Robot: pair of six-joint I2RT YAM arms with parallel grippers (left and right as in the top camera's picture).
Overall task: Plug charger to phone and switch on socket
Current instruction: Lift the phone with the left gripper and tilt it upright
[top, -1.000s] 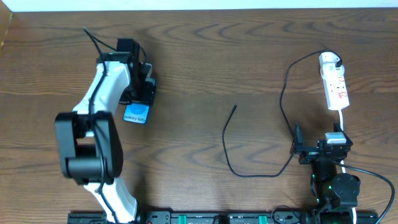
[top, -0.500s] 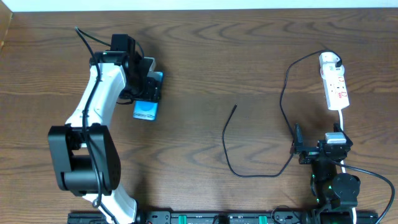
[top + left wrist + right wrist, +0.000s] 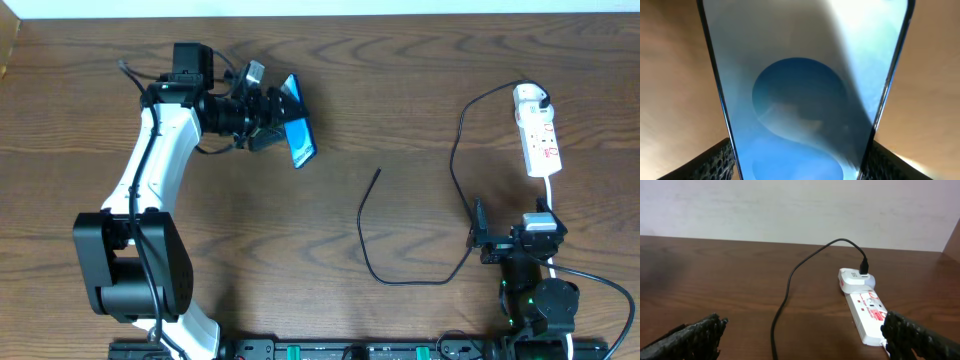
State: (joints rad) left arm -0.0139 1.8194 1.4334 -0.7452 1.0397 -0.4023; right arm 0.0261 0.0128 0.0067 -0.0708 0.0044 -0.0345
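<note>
The left claw (image 3: 281, 124) is clamped on the phone (image 3: 299, 137). Its black, pebbled fingers (image 3: 720, 161) press the two long edges. The jaws stand at a middling width set by the slim body. Seen from the wrist, the glossy light-blue screen (image 3: 800, 90) with its round blue blob fills the space just ahead of the claw, and a thin dark frame runs down each side. From above, the phone is tilted up on edge rather than flat.

Out past the phone's free end is bare brown wood-grain counter (image 3: 400, 80). Farther off on that side lies the small plug tip (image 3: 377, 173) of the charger (image 3: 362, 226), well apart from the phone.

The right claw (image 3: 478, 237) is spread wide and holds nothing. The thin black cable loops on the counter close to its left finger. It then runs away ahead of the claw (image 3: 805, 340) in a long curve (image 3: 790, 280). Ahead and to the claw's right lies the socket (image 3: 871, 315), a narrow white plastic strip with red markings. The white adapter (image 3: 856, 278) sits at its far end with the cable plugged into its top. Beyond that, the counter's far edge meets a pale wall (image 3: 790, 205).
</note>
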